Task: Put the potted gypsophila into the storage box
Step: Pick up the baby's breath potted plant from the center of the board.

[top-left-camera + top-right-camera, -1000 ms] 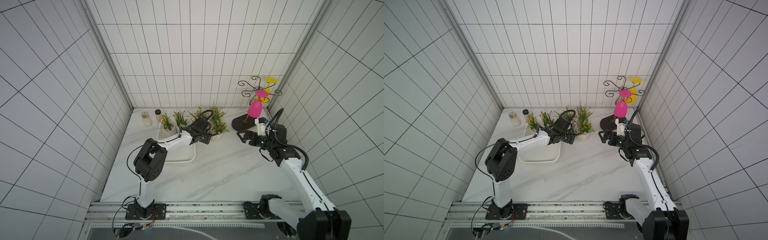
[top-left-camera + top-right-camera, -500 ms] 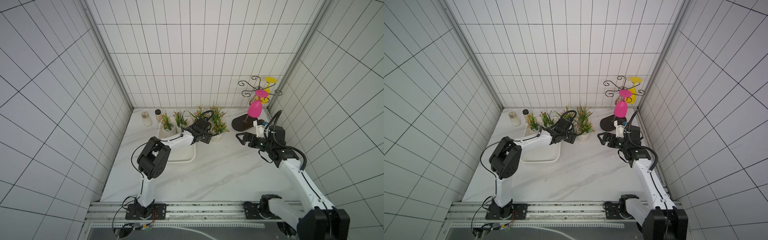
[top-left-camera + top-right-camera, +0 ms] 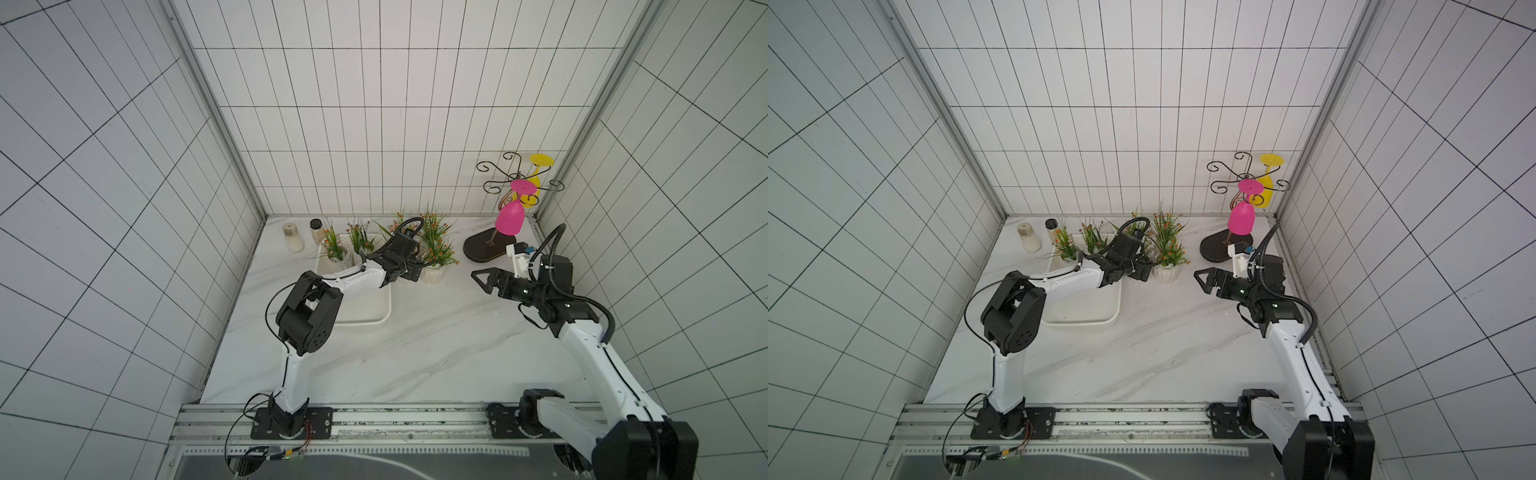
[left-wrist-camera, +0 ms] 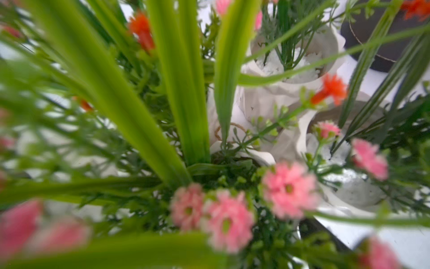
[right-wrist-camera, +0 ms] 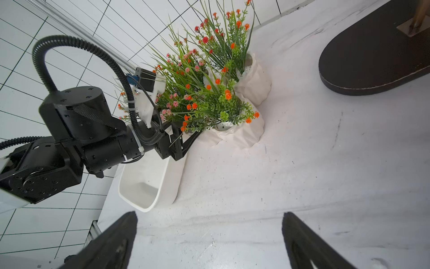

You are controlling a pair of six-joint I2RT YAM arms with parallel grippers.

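Two potted gypsophila (image 3: 337, 259) (image 3: 360, 245) stand at the far end of the white storage box (image 3: 384, 320). Three more cluster just right of it: an orange-flowered one (image 5: 242, 135), one behind it (image 5: 253, 79) and a pink-flowered one (image 5: 207, 137). My left gripper (image 5: 193, 138) is open, low beside the box's far right corner, its fingers against the pink-flowered pot. In the left wrist view blurred leaves and pink flowers (image 4: 288, 188) hide the jaws. My right gripper (image 5: 209, 223) hangs open and empty over bare table, right of the pots in both top views (image 3: 482, 278) (image 3: 1204, 278).
A wire glass stand on a dark oval base (image 3: 484, 249) holds a pink glass (image 3: 510, 220) and a yellow glass (image 3: 536, 183) at the back right. Two small jars (image 3: 293, 239) (image 3: 316, 230) stand at the back left. Tiled walls close in three sides.
The left gripper's jaws widened slightly at the pots, and the left arm's elbow shifted a little right. The right gripper barely moved.
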